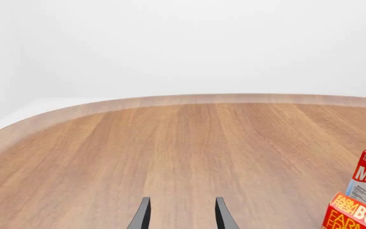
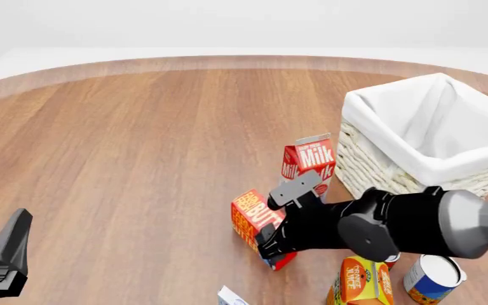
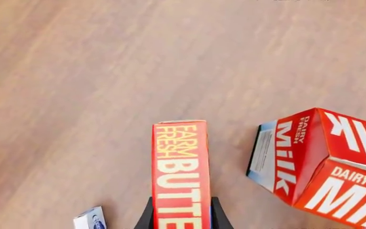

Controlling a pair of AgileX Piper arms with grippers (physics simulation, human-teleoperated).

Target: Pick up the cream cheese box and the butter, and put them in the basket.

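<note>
Right wrist view showed the right claw (image 3: pixel 180 214) clenched on the butter (image 3: pixel 180 171), beside the milk carton (image 3: pixel 323 162). Judged step: butter pickup; next, lift and carry to the basket (image 2: pixel 413 166). Right arm reached low across the tabletop (image 2: pixel 125 140). Left claw (image 1: pixel 181 214) stood released, idle. Cream cheese box (image 3: pixel 91 220) lay nearby.

front: high, behind arms, looking down the bench (image 2: pixel 142 159) | left wrist: low, faces far edge | right wrist: close above butter (image 3: pixel 179 171) | all share butter, milk (image 3: pixel 316 162)
</note>
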